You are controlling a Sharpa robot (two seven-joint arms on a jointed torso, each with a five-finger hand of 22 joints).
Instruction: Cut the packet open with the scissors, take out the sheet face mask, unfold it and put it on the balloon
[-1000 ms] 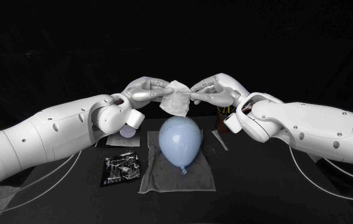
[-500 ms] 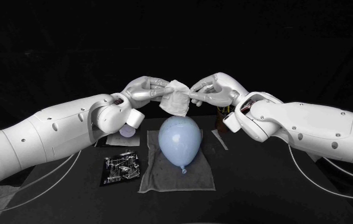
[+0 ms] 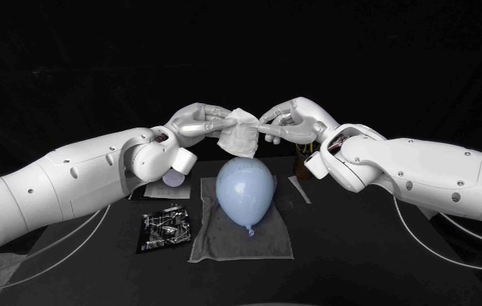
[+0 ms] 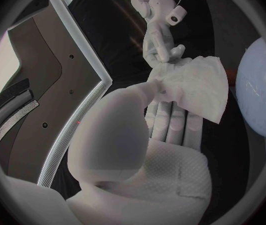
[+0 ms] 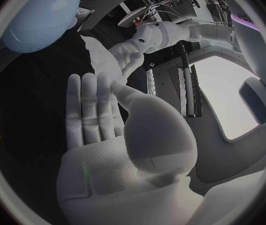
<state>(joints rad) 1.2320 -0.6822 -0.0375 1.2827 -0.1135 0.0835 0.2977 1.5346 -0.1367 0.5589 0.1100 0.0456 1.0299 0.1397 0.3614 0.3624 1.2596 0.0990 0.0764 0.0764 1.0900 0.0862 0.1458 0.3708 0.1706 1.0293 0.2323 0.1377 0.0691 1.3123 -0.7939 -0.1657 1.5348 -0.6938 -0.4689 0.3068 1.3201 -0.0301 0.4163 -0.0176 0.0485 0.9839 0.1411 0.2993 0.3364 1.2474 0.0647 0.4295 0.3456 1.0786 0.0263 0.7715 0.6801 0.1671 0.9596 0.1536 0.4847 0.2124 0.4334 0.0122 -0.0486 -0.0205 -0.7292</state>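
Pinching the sheet face mask (image 3: 239,137) from both sides, the left hand (image 3: 201,121) and right hand (image 3: 288,125) meet close together in the air. Thumb and fingertips of each are closed on an upper edge of the mask, other fingers loosely curled. The mask hangs between the two hands as a folded, crumpled white wad, not yet spread flat. Its lower tip dangles just above the top of the balloon (image 3: 246,193); cannot tell if it touches. Gripping two opposite edges suits the unfold step: drawing the hands apart should open the folds. Doing it directly over the balloon means the mask only needs lowering afterwards. The balloon, pale blue, lies below both hands on a grey cloth (image 3: 216,243), knot end toward the robot. The cloth is probably there to stop it rolling on the bench (image 3: 352,257). The packet (image 3: 166,228), dark and shiny, lies flat on the bench below and outboard of the left hand, just beside the cloth, clear of the work area. It is judged already emptied, since the mask is out. Stage: cutting and extraction look done, unfolding is in hand, placement is left. Risk: the thin sheet, likely damp, may cling to itself or tear if pulled unevenly, or slip from one pinch and drop lopsided.
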